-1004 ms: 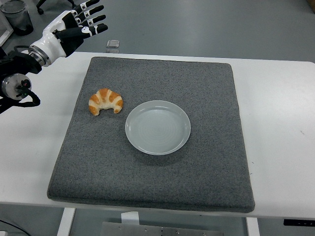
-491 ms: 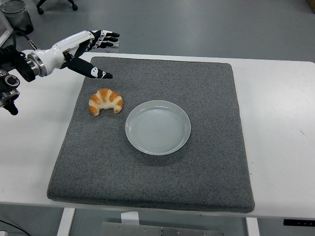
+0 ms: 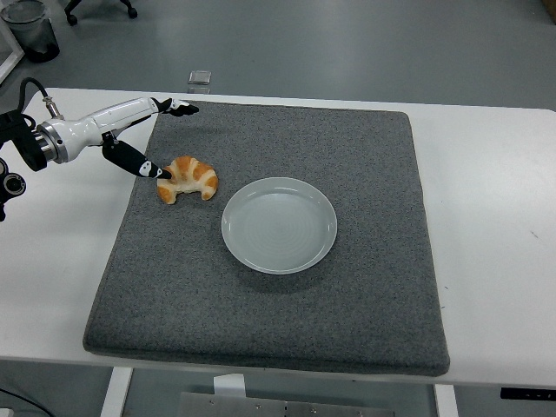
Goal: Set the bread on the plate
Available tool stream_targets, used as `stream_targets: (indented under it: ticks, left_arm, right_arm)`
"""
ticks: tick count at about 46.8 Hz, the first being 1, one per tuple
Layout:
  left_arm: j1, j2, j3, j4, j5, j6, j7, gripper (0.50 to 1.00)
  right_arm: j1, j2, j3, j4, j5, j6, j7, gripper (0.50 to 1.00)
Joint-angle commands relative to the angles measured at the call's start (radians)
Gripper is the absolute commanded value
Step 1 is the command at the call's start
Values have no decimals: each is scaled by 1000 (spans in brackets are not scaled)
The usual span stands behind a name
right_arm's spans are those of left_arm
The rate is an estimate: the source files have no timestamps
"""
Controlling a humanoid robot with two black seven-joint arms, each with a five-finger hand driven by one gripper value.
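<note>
A golden croissant (image 3: 188, 178) lies on the grey mat (image 3: 287, 304), just left of an empty pale grey plate (image 3: 279, 225) at the mat's middle. My left hand (image 3: 165, 139) comes in from the left edge, low over the mat's far left part. Its fingers (image 3: 180, 108) are spread and hold nothing. The thumb tip (image 3: 153, 171) is right at the croissant's left end; I cannot tell if it touches. The other fingers reach past the croissant's far side. The right arm is out of view.
The mat covers most of the white table (image 3: 495, 217). A small clear container (image 3: 200, 80) sits on the floor beyond the table's far edge. A dark bin (image 3: 26, 26) stands at the top left.
My left hand has come down from above the table's far left corner and moved right and nearer, to the croissant's left end. The croissant and plate have not moved.
</note>
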Motion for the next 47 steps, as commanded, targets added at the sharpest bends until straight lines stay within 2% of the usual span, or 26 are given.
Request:
stream_targets:
  ticks: [1, 16, 23, 29, 37, 47]
  left_arm:
    - [30, -38, -2, 40, 38, 31, 0, 984]
    - [77, -73, -5, 67, 40, 65, -1, 984]
    - [98, -151, -3, 133, 40, 90, -8, 984]
    - [113, -177, -8, 159, 29, 102, -27, 984]
    - [127, -194, -11, 167, 27, 114, -27, 984]
    - [139, -232, -11, 230, 26, 119, -35, 984]
  right_arm:
    - [0, 0, 0, 0, 0, 0, 0, 940]
    - [0, 0, 0, 0, 0, 0, 0, 938]
    - [0, 0, 0, 0, 0, 0, 0, 938]
    - [0, 0, 0, 0, 0, 0, 0, 940]
    - [0, 0, 0, -1, 0, 0, 0, 938]
    - [0, 0, 0, -3, 0, 0, 0, 938]
